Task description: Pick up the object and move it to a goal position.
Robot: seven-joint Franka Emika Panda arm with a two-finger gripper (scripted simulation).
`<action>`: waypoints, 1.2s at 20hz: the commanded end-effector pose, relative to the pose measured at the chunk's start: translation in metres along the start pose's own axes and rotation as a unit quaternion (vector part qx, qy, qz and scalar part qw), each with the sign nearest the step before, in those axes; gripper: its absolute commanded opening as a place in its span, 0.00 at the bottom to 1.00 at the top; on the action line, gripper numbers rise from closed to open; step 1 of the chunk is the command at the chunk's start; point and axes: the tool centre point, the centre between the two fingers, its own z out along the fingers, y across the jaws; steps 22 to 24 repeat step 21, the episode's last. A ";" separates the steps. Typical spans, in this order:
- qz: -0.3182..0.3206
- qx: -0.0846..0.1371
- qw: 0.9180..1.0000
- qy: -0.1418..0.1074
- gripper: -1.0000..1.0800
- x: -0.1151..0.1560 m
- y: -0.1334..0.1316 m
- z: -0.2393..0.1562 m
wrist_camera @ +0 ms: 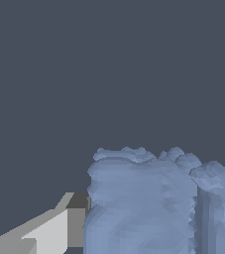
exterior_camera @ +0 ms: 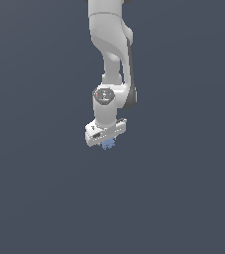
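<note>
just beneath the hand (exterior_camera: 107, 140), the object (exterior_camera: 108, 144) sits against one finger (wrist_camera: 49, 230).

The white jointed robot arm (exterior_camera: 111, 54) is reaching down from the top of the exterior view, its white gripper (exterior_camera: 107, 142) hanging at its lower end. The small light-blue blocky object (exterior_camera: 108, 144) is sitting directly beneath the gripper, tucked against its underside (no surface is showing under it). In the wrist view, one grey finger (wrist_camera: 59, 225) is lying just beside the object (wrist_camera: 148, 203), touching its side.
</note>
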 end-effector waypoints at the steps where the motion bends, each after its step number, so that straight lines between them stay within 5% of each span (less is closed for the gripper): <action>1: -0.001 0.000 1.000 0.000 0.00 -0.001 -0.026 -0.003; 13: -0.001 0.000 1.000 0.000 0.00 -0.005 -0.131 -0.015; 24: -0.001 0.000 1.000 0.000 0.00 -0.005 -0.152 -0.018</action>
